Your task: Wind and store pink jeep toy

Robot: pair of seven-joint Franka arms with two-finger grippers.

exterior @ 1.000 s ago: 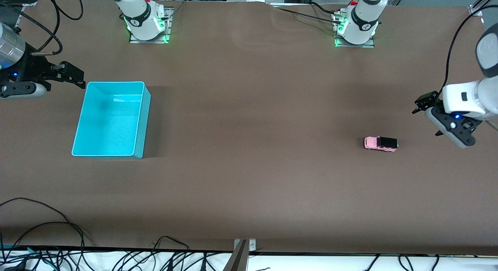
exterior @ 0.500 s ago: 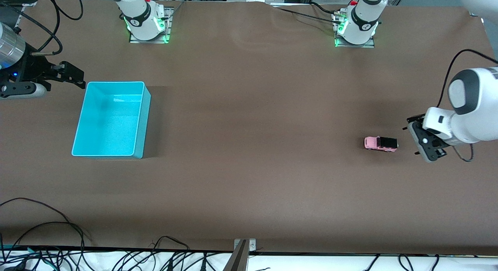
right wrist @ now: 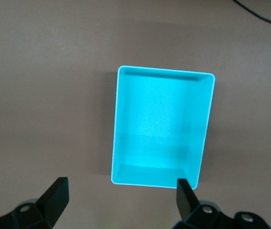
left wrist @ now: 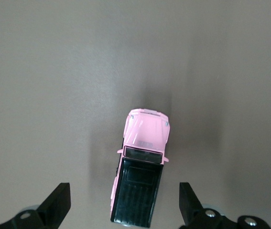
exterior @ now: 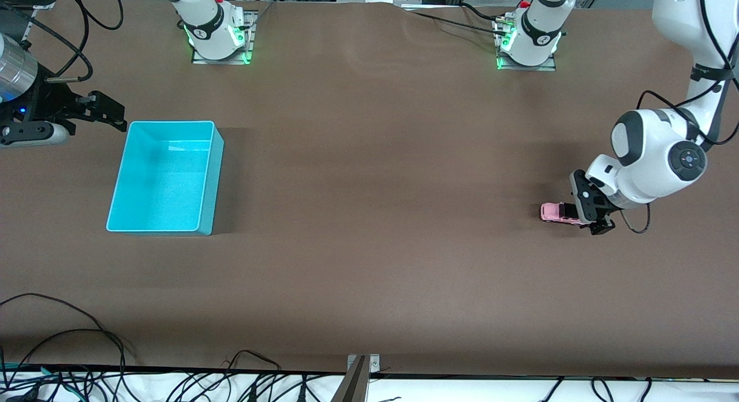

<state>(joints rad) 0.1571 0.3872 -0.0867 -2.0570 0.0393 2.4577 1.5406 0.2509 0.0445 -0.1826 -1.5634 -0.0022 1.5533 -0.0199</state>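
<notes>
Left claw [exterior: 590, 212] spread wide, straddling pink jeep toy's [exterior: 555, 212] black rear.

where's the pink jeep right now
The pink jeep toy sits on the table toward the left arm's end, a long way from the turquoise bin. The left tool is right over its black rear, fingers open on either side.

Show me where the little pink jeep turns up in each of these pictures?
Front view: jeep on the table toward the left arm's end, its black rear under the left gripper.
Left wrist view: jeep between that gripper's open jaws.
Right wrist view: not in it; only the bin.
Shared landmark: the brown table.
</notes>
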